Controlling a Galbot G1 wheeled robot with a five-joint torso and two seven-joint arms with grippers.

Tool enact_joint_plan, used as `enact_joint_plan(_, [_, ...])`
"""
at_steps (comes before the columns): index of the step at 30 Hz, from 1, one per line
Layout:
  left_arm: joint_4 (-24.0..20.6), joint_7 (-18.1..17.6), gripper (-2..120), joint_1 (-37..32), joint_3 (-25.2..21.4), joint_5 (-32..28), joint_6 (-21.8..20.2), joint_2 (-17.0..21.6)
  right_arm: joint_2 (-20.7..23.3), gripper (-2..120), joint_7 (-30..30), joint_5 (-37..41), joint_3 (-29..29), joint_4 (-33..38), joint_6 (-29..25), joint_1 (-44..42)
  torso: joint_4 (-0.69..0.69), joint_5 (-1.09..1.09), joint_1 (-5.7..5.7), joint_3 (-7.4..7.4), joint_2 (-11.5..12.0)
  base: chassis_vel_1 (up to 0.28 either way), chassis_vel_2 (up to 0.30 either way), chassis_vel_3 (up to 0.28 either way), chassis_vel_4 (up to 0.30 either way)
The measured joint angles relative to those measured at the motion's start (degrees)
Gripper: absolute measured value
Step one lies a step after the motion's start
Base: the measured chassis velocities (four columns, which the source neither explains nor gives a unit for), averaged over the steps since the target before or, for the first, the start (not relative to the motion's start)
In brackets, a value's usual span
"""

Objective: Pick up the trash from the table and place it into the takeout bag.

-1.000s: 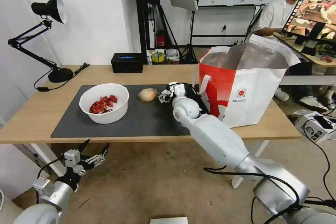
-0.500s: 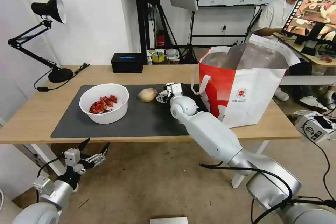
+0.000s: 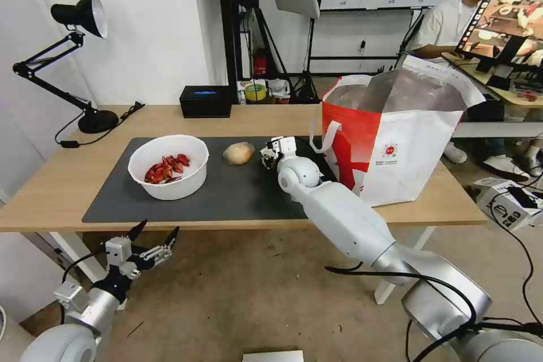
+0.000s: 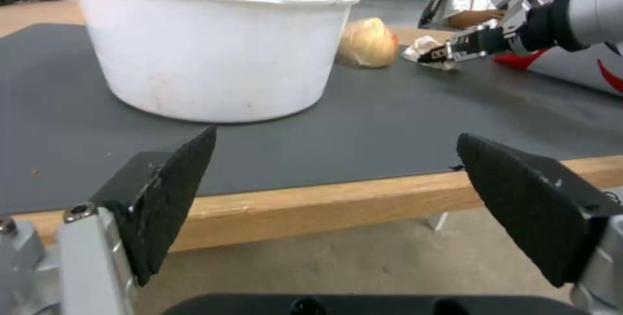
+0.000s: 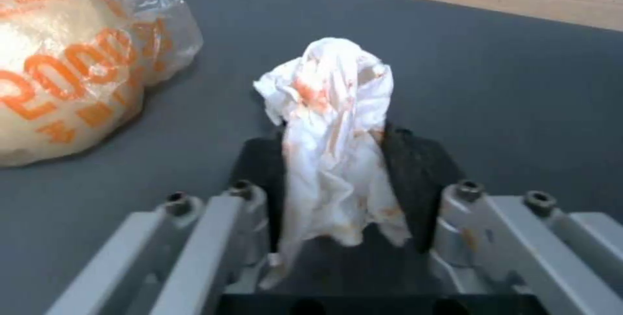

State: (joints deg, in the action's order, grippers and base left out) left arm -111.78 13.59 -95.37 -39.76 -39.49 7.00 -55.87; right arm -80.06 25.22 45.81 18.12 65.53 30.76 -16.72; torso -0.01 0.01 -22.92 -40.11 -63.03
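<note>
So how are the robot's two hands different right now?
The right gripper is over the dark mat, fingers closing on a stained, crumpled napkin. The left gripper is held level in front of the table edge, fingers spread and holding nothing. Both have black finger pads.

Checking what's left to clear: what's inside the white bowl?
Red shells lie in the bowl; its near wall hides the bottom.
</note>
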Motion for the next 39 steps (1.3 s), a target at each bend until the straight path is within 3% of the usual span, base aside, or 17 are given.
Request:
enact_joint_plan(10, [0.2, -0.1, 100, -0.1, -0.1, -0.2, 0.0, 0.6, -0.1, 0, 0.4, 1.0, 0.1, 0.8, 0.2, -0.1, 0.01, 0.00, 0.00, 0.00, 0.0, 0.000, 0.000, 0.000, 0.000])
enact_joint_plan(20, [0.4, -0.1, 100, 0.3, -0.2, -0.4, 0.1, 0.6, 0.5, 0, 0.1, 1.6, 0.0, 3.0, -0.9, -0.8, 0.01, 0.00, 0.00, 0.00, 0.0, 0.000, 0.000, 0.000, 0.000])
enact_joint_plan(31, [0.0, -0.2, 100, -0.2, -0.3, -0.5, 0.1, 0.5, 8.1, 0, 1.8, 4.4, 1.1, 19.6, -1.9, -3.8, 0.02, 0.00, 0.01, 0.01, 0.0, 0.000, 0.000, 0.000, 0.000])
enact_joint_plan(39, [-0.2, -0.2, 100, -0.6, -0.4, -0.4, 0.1, 0.1, 12.4, 0, 2.3, 3.4, -0.3, 29.5, -8.7, -8.0, 0.01, 0.00, 0.01, 0.01, 0.0, 0.000, 0.000, 0.000, 0.000])
